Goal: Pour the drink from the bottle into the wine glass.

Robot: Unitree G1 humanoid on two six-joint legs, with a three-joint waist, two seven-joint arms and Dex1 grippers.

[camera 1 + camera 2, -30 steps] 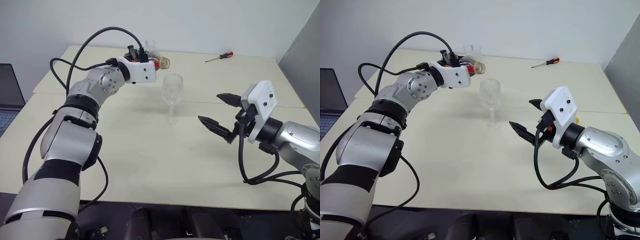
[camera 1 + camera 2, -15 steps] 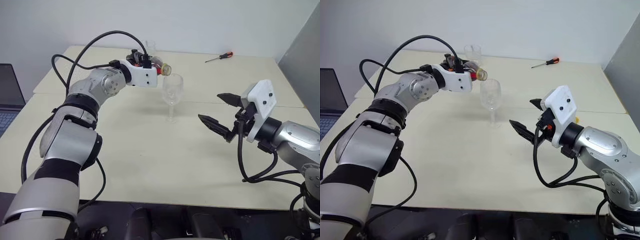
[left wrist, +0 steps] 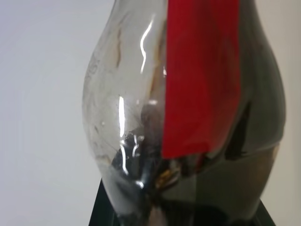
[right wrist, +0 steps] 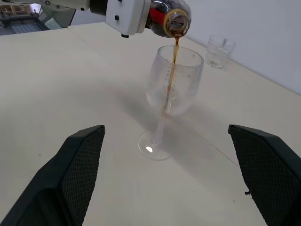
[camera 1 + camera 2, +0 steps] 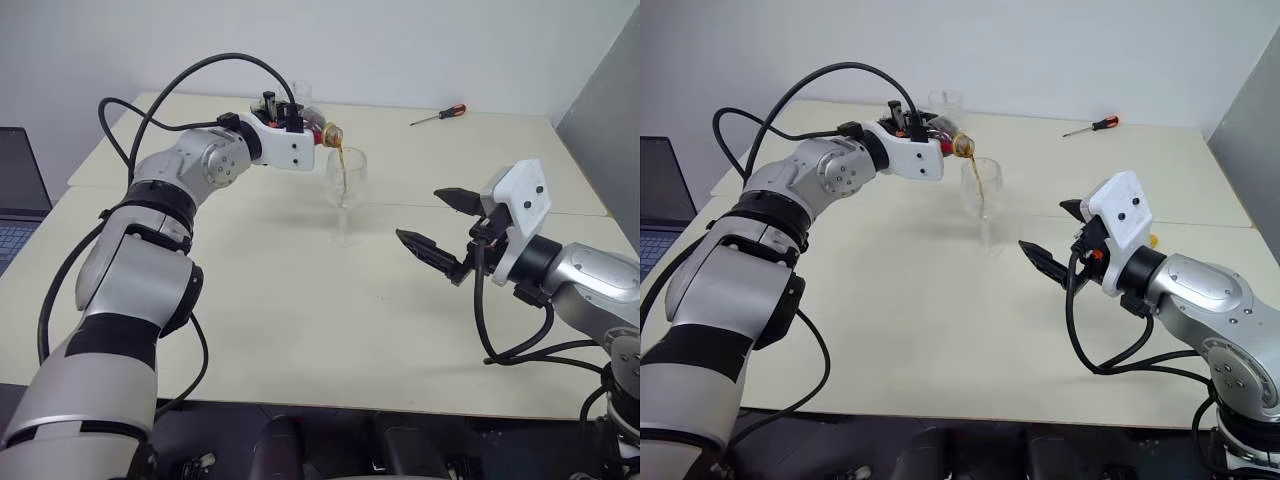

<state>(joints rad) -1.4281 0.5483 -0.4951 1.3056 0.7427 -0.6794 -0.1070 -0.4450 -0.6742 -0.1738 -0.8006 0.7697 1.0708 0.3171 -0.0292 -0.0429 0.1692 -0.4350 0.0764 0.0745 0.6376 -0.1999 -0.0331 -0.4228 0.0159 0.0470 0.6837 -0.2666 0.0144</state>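
Observation:
My left gripper [image 5: 296, 122] is shut on the bottle [image 5: 318, 130], a small clear one with a red label [image 3: 202, 75], and holds it tipped on its side. Its open mouth [image 4: 178, 22] hangs just above the rim of the wine glass [image 5: 345, 182], which stands upright on the cream table [image 5: 300, 320]. A thin stream of the dark brown drink [image 4: 172, 63] runs from the mouth down into the bowl. My right gripper [image 5: 420, 214] stands open and empty to the right of the glass, a hand's width away, pointing at it.
A short clear tumbler [image 4: 218, 51] stands behind the bottle near the table's far edge. A red-handled screwdriver [image 5: 440, 114] lies at the far right. A laptop [image 5: 15, 190] sits off the table's left side, and a grey panel [image 5: 600, 120] rises at the right.
The left gripper has rolled the bottle further over and brought its mouth over the glass rim; the drink now streams into the glass. The right arm stays put.

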